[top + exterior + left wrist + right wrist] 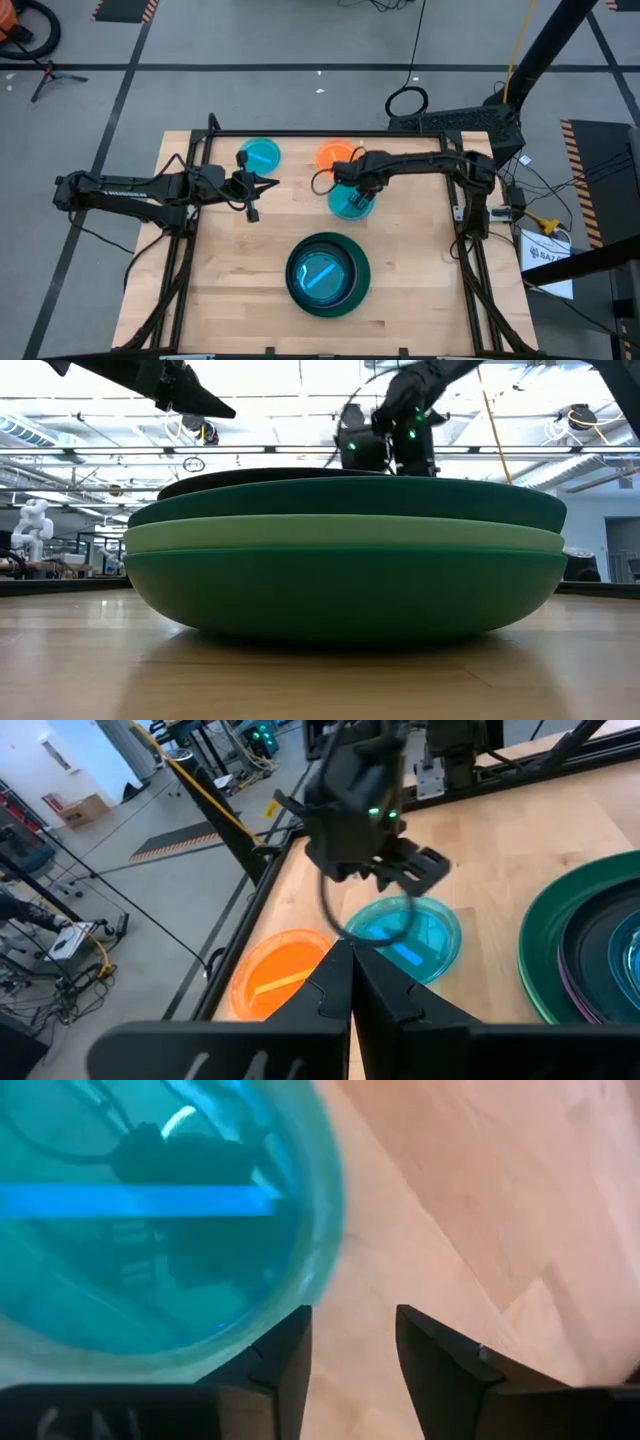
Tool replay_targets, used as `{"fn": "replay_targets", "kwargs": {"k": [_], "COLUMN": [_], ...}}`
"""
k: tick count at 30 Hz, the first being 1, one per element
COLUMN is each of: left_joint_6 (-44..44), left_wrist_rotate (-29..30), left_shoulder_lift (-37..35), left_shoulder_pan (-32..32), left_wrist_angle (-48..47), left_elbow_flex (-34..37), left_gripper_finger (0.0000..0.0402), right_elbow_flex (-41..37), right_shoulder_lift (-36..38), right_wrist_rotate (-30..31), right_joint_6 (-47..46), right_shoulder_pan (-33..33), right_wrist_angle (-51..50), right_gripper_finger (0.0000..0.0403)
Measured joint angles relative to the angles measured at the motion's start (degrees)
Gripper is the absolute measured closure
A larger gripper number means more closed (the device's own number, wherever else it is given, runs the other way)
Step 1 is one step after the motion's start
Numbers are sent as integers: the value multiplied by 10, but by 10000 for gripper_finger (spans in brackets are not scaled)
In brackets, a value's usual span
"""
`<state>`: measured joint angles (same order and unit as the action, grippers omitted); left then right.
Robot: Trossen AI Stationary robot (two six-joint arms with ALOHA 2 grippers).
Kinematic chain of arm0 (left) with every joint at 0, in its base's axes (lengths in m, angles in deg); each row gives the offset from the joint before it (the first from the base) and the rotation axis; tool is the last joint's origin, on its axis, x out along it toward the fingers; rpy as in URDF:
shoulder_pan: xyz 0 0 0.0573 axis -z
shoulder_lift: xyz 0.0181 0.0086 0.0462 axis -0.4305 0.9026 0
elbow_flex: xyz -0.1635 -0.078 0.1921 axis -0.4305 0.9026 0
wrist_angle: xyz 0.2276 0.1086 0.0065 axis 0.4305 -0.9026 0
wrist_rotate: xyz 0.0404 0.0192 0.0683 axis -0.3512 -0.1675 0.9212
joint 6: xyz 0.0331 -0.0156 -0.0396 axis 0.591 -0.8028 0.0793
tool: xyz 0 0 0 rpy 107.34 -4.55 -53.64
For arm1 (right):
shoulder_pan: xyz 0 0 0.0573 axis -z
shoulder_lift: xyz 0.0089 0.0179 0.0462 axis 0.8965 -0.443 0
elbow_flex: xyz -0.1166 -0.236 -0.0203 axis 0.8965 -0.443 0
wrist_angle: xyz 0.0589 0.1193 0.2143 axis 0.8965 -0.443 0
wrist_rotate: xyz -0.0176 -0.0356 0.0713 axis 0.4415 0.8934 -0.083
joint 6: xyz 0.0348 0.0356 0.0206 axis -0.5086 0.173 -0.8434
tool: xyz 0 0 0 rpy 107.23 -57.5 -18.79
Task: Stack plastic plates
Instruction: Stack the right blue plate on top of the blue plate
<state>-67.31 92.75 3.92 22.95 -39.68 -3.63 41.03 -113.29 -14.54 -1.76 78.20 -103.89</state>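
Note:
A stack of plates [328,275] sits near the table's near edge. Its walls are dark green [340,595] and light green [330,535], and a small cyan plate [322,276] lies on top. Three small plates lie flat toward the far edge: a cyan one [260,155], an orange one [333,155] and a second cyan one [349,203]. My right gripper [352,1342] is open just above this second cyan plate's rim [300,1295], and table shows in the gap between its fingers. My left gripper [350,982] is shut and empty, in the air just on the near side of the far cyan plate.
A black frame [320,133] runs along the table's far and side edges. The orange plate [280,975] lies close beside the cyan plate [405,935] under my right arm. Bare wood [230,260] lies left and right of the stack.

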Motion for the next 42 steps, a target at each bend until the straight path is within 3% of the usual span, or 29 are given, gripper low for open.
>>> {"fn": "replay_targets", "kwargs": {"k": [13, 22, 32, 42], "left_joint_6": [3, 3, 2, 3], "left_wrist_rotate": [0, 0, 0, 0], "left_shoulder_lift": [0, 0, 0, 0], "left_shoulder_pan": [0, 0, 0, 0], "left_wrist_angle": [1, 3, 3, 4], "left_elbow_flex": [0, 0, 0, 0], "left_gripper_finger": [398, 398, 398, 398], "right_elbow_flex": [-227, -354, -372, -379], "right_shoulder_lift": [142, 195, 194, 191], "right_wrist_rotate": [-142, -166, -179, -161], "right_joint_6": [-21, -89, -117, -156], "right_shoulder_pan": [83, 90, 88, 86], "right_wrist_angle": [262, 445, 507, 522], "right_gripper_finger": [259, 259, 261, 308]}}
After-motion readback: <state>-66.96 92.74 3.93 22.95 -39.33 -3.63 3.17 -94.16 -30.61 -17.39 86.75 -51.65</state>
